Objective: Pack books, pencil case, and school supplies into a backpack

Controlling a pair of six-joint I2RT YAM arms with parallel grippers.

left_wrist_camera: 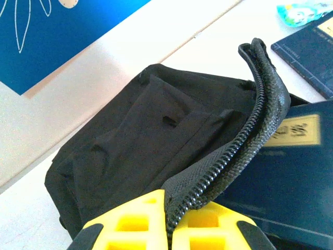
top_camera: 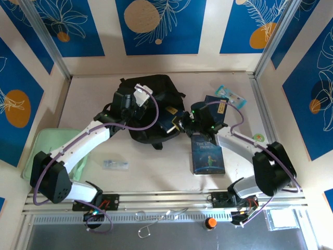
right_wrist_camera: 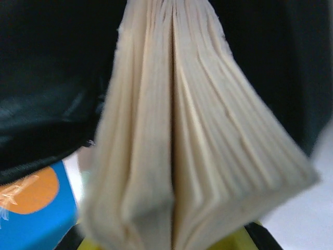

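Bright, even light, soft shadows; book (right_wrist_camera: 197, 130) blurred close to right wrist lens.

A pale cream bench (top_camera: 156, 172) is boxed in on three sides by cream walls (top_camera: 112, 60) hung with blue panels (top_camera: 161, 23), each bearing white leaf line drawings and an orange or tan disc. Slim metal posts (top_camera: 45, 39) stand at both back corners. A ribbed aluminium rail (top_camera: 166, 200) runs along the near edge above a grey strip (top_camera: 166, 234), under soft, even light.
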